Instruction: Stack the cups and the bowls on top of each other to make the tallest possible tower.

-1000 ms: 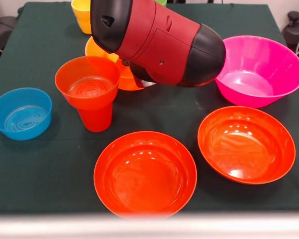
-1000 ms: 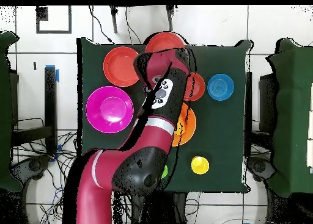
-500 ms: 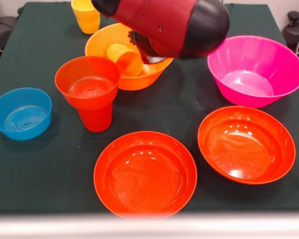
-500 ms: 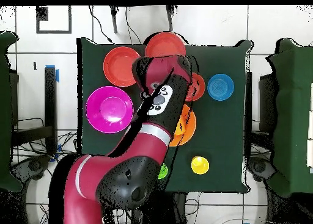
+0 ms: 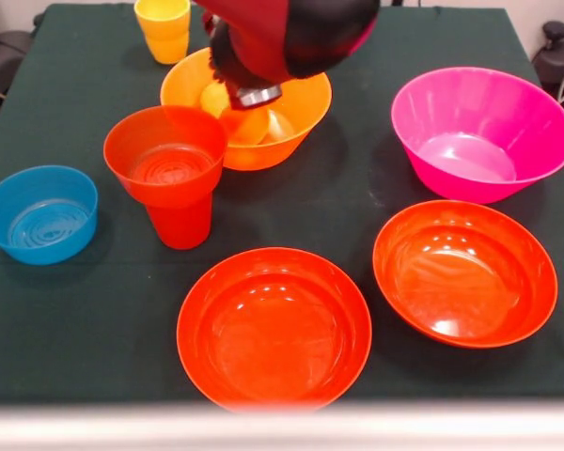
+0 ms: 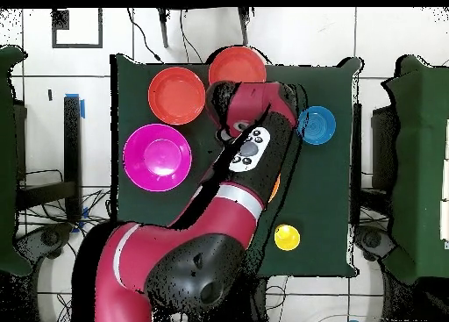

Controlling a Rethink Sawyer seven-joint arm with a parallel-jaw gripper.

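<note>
At upper centre, the red-and-black arm's gripper (image 5: 254,94) is hanging over the large glossy orange plastic bowl (image 5: 301,103), an orange cup (image 5: 227,105) lying inside; its opening I cannot tell.

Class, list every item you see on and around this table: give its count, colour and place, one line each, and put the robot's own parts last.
Large orange bowl: one, far centre in the front view, under the arm.
Orange cup: one, lying inside the large orange bowl.
Magenta bowl: one, right.
Wide red-orange bowls: two, near centre and near right.
Small red-orange bowl: one, sitting on a red-orange cup, left of centre.
Blue bowl: one, far left.
Yellow cup: one, far edge, left of centre.
Tablecloth: one, dark green.
Robot arm: one, red and black, over the orange bowl; gripper state unclear.
</note>
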